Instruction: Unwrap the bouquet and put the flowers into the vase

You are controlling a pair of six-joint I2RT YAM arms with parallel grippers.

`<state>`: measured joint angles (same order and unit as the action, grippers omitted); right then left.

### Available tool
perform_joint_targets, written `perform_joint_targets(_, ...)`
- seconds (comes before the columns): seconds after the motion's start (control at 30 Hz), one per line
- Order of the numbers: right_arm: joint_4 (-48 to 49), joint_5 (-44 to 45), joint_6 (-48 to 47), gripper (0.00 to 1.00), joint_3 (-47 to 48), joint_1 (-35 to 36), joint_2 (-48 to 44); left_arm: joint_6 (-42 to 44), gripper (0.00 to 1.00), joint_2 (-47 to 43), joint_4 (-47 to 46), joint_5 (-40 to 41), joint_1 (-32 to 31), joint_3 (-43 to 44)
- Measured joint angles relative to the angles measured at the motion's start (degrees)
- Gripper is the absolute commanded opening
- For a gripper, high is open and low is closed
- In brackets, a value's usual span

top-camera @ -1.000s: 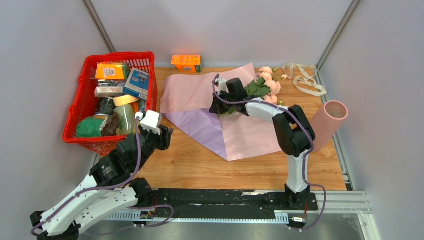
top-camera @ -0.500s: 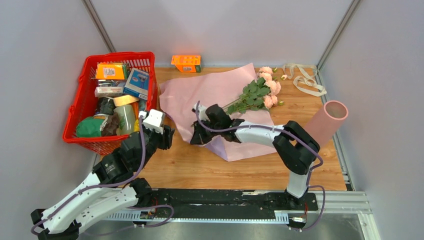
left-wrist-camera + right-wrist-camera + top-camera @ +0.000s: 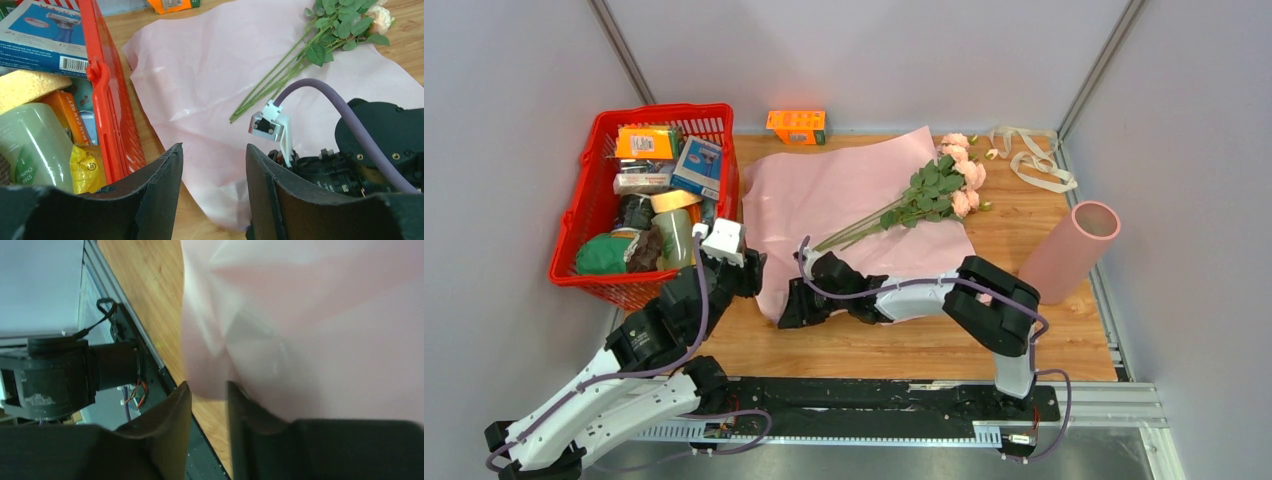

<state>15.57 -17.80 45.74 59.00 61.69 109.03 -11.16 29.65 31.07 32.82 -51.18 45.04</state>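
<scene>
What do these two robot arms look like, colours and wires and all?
The left arm and right arm mix white shells with black joints; a lilac cable loops along each. The left pincer and right pincer each have two broad black fingers.

Paper sheet (image 3: 854, 190): pale pink, plain, no print. On the sheet: flowers (image 3: 939, 190), peach-pink blooms, green leaves and stems. Right of the sheet: vase (image 3: 1069, 255), dusty pink, plain matte. Past the sheet's far right corner: ribbon (image 3: 1036, 160), cream. Left of the sheet: basket (image 3: 664, 108), red lattice; packs (image 3: 649, 142) inside orange, blue, green, yellow. Behind the sheet: small box (image 3: 796, 125), orange. Surface (image 3: 904, 345): light wood grain. Left hand (image 3: 212, 150) and right hand (image 3: 209, 390) black. Arms (image 3: 594, 410) white and black, cables (image 3: 320, 92) purple.
</scene>
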Motion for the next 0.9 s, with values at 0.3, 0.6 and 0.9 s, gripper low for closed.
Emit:
perform_joint_targets(0.3, -6.0, 3.2, 0.8, 0.41, 0.6, 0.9, -8.2, -0.2, 0.57, 0.9, 0.1, 0.8, 0.0, 0.0)
perform_joint_targets(0.6, -9.2, 15.1, -6.5, 0.38, -1.8, -2.7, -14.8, -1.9, 0.58, 3.4, 1.3, 0.0, 0.0, 0.1)
perform_joint_targets(0.9, -13.2, 20.0, -7.3, 0.36, -5.5, -2.6, -7.3, -1.5, 0.57, 2.4, 1.3, 0.2, 0.0, 0.1)
